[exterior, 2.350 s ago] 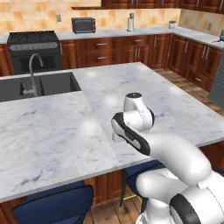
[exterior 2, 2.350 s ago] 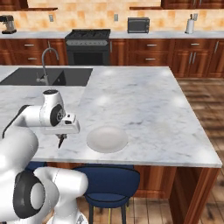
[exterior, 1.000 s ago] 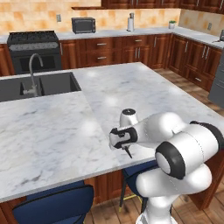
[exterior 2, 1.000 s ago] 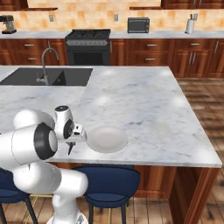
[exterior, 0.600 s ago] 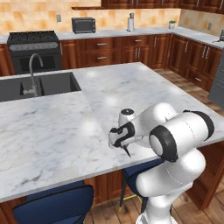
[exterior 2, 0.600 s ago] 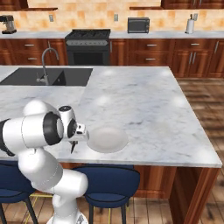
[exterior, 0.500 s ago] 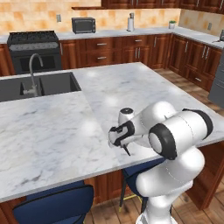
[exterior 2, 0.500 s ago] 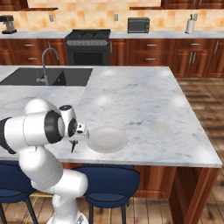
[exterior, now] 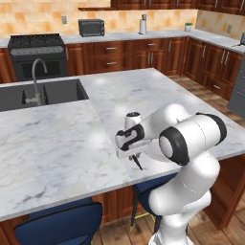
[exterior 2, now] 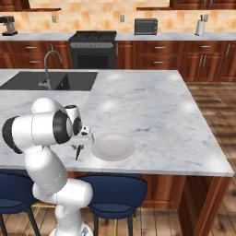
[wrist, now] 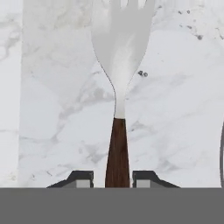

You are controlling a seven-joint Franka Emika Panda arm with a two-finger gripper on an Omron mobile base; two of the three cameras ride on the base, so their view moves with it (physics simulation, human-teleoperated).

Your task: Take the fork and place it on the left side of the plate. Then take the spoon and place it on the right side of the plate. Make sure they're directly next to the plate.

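Note:
The fork [wrist: 117, 109], with pale tines and a dark reddish-brown handle, lies along the marble counter, tines pointing away from the hand. My gripper [wrist: 113, 177] straddles the handle's end, jaws slightly apart, with a thin gap on each side of the handle. From the right base view the gripper [exterior 2: 82, 144] is low over the counter, just left of the round off-white plate [exterior 2: 113, 146], and the fork's dark handle [exterior 2: 78, 151] pokes out beneath it. In the left base view the fork handle [exterior: 138, 162] shows below the gripper [exterior: 133, 154]. The spoon is out of view.
The counter's front edge [exterior 2: 115, 171] runs close in front of the fork and plate, with blue stools [exterior 2: 115, 189] below it. A sink [exterior 2: 50, 80] with a faucet sits at the back left. Bare marble stretches right of the plate.
The hand came down from above the counter to its surface left of the plate with the fork. In the last half second the jaws parted from the handle.

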